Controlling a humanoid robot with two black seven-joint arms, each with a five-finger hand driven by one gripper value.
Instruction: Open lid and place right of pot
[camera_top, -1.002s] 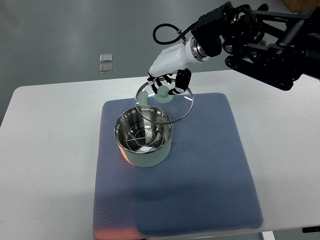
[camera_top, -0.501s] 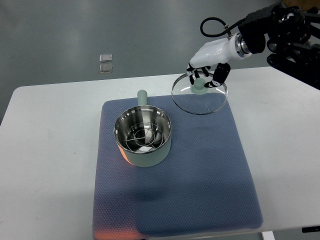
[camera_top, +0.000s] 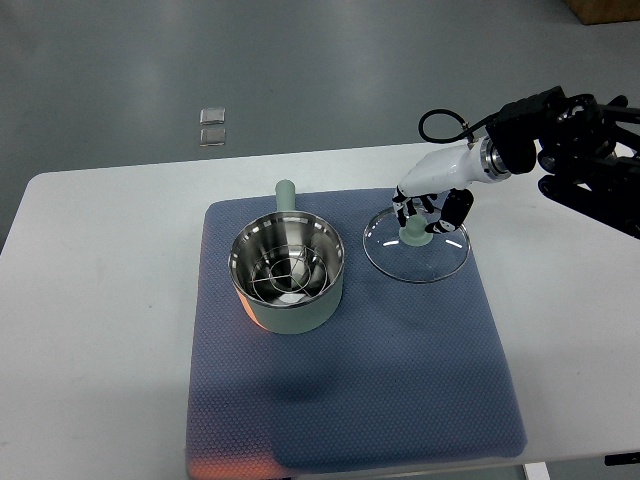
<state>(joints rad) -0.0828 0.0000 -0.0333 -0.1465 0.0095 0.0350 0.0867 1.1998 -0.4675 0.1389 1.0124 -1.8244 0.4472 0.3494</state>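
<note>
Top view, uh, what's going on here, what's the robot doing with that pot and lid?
The robot's right hand grips the glass lid by its pale green knob, holding it low over the blue mat to the right of the pot. Whether the lid touches the mat isn't clear. The pot sits open, its handle pointing away from the robot, with something metallic inside. The fingers haven't let go, so the placing isn't finished. The left arm isn't visible.

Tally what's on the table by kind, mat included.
Pale green steel pot: 1
Round glass lid with green knob, gripped by the right hand: 1
Blue textured mat: 1
Total: 3
</note>
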